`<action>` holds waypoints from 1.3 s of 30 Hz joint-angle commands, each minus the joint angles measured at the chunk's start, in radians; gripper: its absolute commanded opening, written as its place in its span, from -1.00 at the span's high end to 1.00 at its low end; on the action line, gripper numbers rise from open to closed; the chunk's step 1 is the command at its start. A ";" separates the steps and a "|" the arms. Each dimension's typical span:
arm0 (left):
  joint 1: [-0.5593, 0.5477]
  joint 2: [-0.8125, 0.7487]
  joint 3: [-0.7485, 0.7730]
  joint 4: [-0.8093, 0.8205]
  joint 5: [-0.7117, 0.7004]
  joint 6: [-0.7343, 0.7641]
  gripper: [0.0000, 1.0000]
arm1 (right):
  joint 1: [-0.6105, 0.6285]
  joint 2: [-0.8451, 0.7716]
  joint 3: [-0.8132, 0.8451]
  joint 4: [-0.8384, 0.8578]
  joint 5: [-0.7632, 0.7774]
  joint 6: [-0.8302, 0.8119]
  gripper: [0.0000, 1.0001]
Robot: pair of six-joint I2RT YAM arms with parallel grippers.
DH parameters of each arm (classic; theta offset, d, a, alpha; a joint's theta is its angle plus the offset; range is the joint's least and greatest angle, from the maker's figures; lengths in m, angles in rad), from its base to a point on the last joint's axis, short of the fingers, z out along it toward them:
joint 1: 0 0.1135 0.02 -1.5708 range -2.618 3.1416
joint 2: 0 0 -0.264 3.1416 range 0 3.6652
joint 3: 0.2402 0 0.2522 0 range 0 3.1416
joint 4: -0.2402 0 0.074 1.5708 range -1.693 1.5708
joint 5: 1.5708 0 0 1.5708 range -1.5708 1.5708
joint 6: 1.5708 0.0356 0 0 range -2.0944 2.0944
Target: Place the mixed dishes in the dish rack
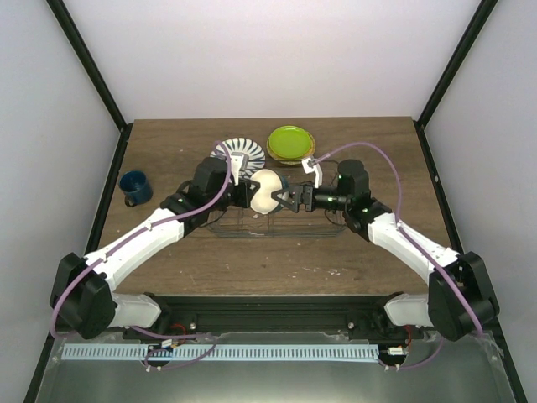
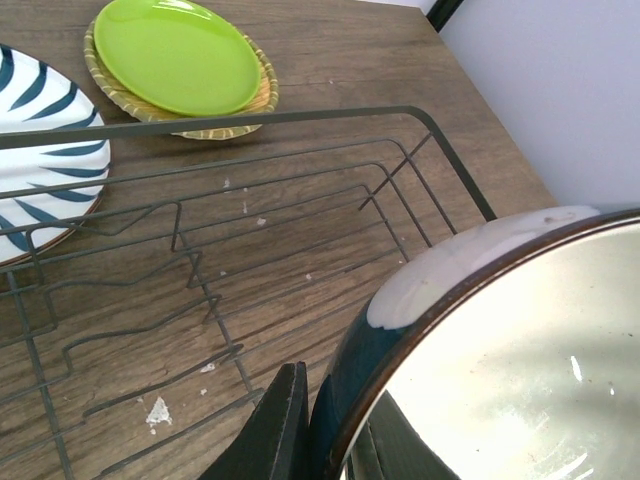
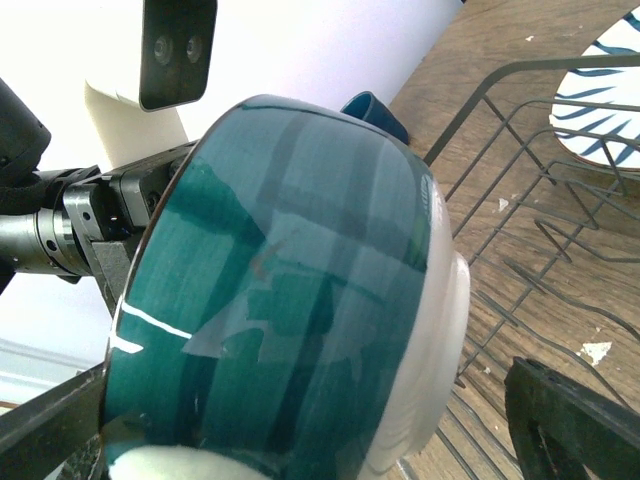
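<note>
Small bowl (image 1: 267, 191), cream inside and glossy dark teal outside, pinched by its rim in the clamped left gripper (image 1: 253, 192); tipped on its side, off the table, above the low rectangular wire dish rack (image 1: 252, 228). Right gripper (image 1: 290, 200) facing the bowl's cream foot, jaws spread wide to either side; contact not discernible. Beyond the left gripper, white plate with dark radial stripes (image 1: 239, 154), flat on the brown wooden table (image 1: 277, 260); beyond the right, lime-green plate on a yellow woven plate. Dark blue mug (image 1: 134, 186) well off to the left gripper's outer side.
</note>
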 commanded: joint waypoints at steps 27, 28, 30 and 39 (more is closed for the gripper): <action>-0.030 -0.026 0.015 0.065 -0.064 -0.003 1.00 | 0.029 0.023 -0.013 0.029 -0.027 -0.021 -0.55; -0.030 -0.023 0.013 0.069 -0.058 -0.004 1.00 | 0.029 0.027 -0.013 0.038 -0.033 -0.015 -0.54; -0.030 -0.016 0.011 0.077 -0.053 -0.007 1.00 | 0.029 0.035 -0.013 0.050 -0.040 -0.008 -0.54; -0.030 0.005 0.007 0.101 -0.037 -0.009 1.00 | 0.032 0.053 -0.013 0.064 -0.048 -0.007 -0.36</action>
